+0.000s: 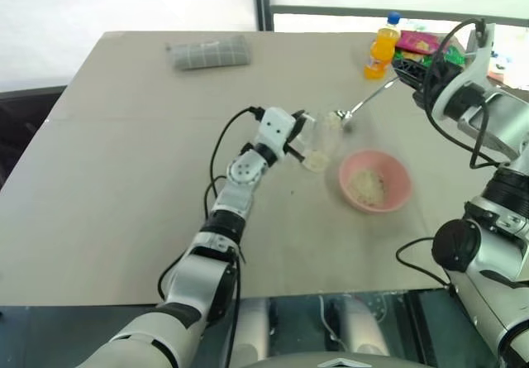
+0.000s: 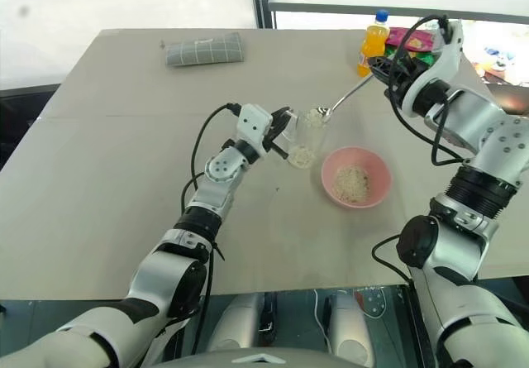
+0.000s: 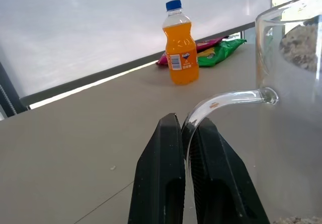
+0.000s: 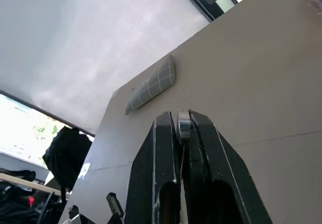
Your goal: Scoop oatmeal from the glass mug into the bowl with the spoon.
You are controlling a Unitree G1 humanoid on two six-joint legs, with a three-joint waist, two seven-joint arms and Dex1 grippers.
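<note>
My left gripper (image 3: pixel 183 124) is shut on the curved handle of the glass mug (image 1: pixel 320 140), holding it upright just left of the pink bowl (image 1: pixel 398 172). Some oatmeal (image 1: pixel 316 162) lies in the mug's lower end, and a heap of oatmeal (image 1: pixel 368 187) sits in the bowl. My right gripper (image 4: pixel 179 117) is shut on the thin handle of the spoon (image 1: pixel 369 101). The spoon's small bowl (image 2: pixel 316 116) carries oatmeal and hovers at the mug's mouth, above and behind the pink bowl.
An orange drink bottle (image 1: pixel 382 48) with a blue cap stands at the back right, with colourful snack bags (image 1: pixel 423 47) beside it. A grey checked rolled cloth (image 1: pixel 208 53) lies at the far left of the beige table (image 1: pixel 124 178).
</note>
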